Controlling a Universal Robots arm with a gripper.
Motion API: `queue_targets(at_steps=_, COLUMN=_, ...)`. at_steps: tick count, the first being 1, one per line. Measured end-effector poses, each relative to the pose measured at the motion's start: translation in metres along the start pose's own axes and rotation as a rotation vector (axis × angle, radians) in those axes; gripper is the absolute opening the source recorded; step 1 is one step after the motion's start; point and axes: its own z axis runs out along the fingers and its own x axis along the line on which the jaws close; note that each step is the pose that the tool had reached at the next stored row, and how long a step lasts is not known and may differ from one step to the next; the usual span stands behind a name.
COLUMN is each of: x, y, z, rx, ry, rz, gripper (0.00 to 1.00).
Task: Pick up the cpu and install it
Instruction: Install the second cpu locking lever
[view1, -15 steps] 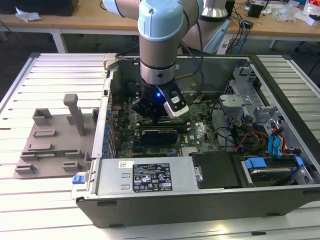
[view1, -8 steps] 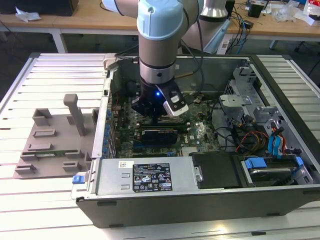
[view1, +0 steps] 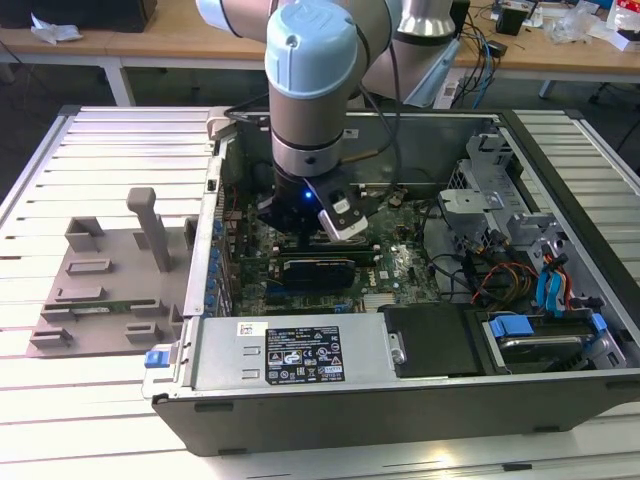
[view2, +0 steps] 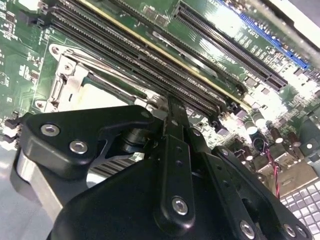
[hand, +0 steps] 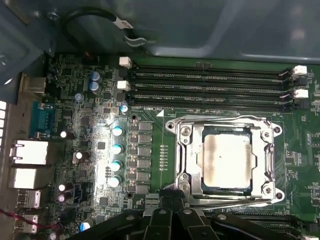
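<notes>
You have the arm lowered into the open computer case (view1: 560, 400), which lies on the slatted worktop (view1: 100, 400), and the tool (hand: 172, 202) hangs just above the motherboard (hand: 100, 125). In both wrist views its black fingers (view2: 175, 130) stand pressed together at the tips, with nothing between them.

The cpu (hand: 226, 161) already sits inside the socket frame (hand: 185, 150); from the exterior view, this places it toward the far side of the case. The frame goes around it on all four sides. The tool tips are just beside the near edge of this frame and do not touch the chip.

For doing this step well, I judge that you should keep the tool vertical and move slowly. The chip must lie flat, with its corners matching the socket, and no side force should come on it. Also stay away from the long memory slots (hand: 210, 90) that run just beside the socket.

The cpu top is a flat square plate of dull silvery metal with a thin dark rim, and it looks smooth and a little stained. The frame is bright stamped steel with round screw heads at the corners. The board is green and crowded with small capacitors (hand: 116, 148) with shiny round tops. The tool links are matt black with metal rivets.
</notes>
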Motion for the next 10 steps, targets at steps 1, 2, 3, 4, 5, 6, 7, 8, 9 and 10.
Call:
queue_targets(at_steps=1, x=0.0004, y=-0.0001, z=-0.0002, rx=-0.0003, ry=-0.0009, rz=0.0, gripper=0.11)
queue_targets(at_steps=2, x=0.0006, y=-0.0008, z=-0.0007, rx=-0.0007, ry=-0.0014, rz=0.0, gripper=0.11)
queue_targets(at_steps=3, x=0.0008, y=-0.0038, z=-0.0018, rx=-0.001, ry=-0.0014, rz=0.0, gripper=0.11)
queue_targets(at_steps=4, x=-0.0001, y=-0.0055, z=-0.0029, rx=-0.0008, ry=-0.001, rz=0.0, gripper=0.11)
queue_targets(at_steps=5, x=-0.0026, y=-0.0058, z=-0.0047, rx=-0.0014, ry=-0.0004, rz=0.0, gripper=0.11)
queue_targets(at_steps=6, x=-0.0036, y=-0.0056, z=-0.0066, rx=-0.002, ry=0.0, rz=0.0, gripper=0.11)
queue_targets(at_steps=7, x=-0.004, y=-0.0055, z=-0.0077, rx=-0.0025, ry=0.0002, rz=0.0, gripper=0.11)
queue_targets(at_steps=8, x=-0.0043, y=-0.0057, z=-0.0086, rx=-0.0031, ry=0.0002, rz=0.0, gripper=0.11)
queue_targets(at_steps=9, x=-0.0043, y=-0.0066, z=-0.0096, rx=-0.0044, ry=0.0001, rz=0.0, gripper=0.11)
queue_targets(at_steps=10, x=-0.0043, y=-0.0077, z=-0.0104, rx=-0.0059, ry=0.0003, rz=0.0, gripper=0.11)
